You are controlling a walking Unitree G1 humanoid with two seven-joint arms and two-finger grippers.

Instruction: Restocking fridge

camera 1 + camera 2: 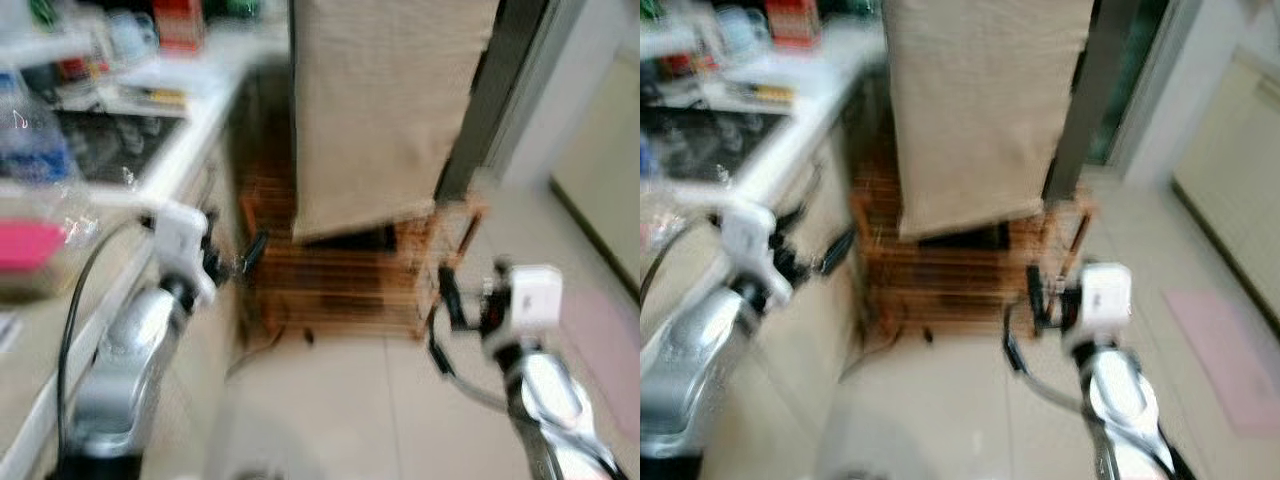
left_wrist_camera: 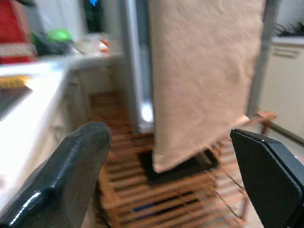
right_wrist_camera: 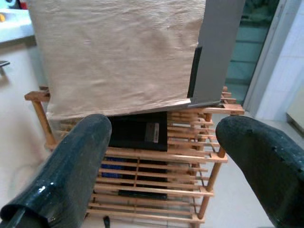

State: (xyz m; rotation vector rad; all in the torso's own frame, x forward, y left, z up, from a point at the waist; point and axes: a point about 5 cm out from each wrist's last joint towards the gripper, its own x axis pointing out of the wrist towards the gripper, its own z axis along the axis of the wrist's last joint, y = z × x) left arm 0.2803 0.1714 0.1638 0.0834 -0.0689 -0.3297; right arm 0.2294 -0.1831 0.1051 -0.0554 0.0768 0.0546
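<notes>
A tall fridge (image 1: 385, 110), draped in beige cloth, stands on a low wooden slatted rack (image 1: 340, 285); its grey side (image 3: 218, 47) shows past the cloth edge. The head views are blurred. My left gripper (image 1: 250, 255) is held out beside the counter front, left of the rack. In the left wrist view its fingers (image 2: 71, 175) stand wide apart with nothing between them. My right gripper (image 1: 445, 295) hovers by the rack's right front corner, open and empty, its fingers (image 3: 71, 166) framing the rack and a black item (image 3: 137, 133) on it.
A white counter (image 1: 190, 130) runs along the left with a water bottle (image 1: 30, 130), a pink item (image 1: 25, 245), a red box (image 1: 180, 22) and other clutter. Pale tiled floor lies in front. A pink mat (image 1: 1220, 350) lies on the right.
</notes>
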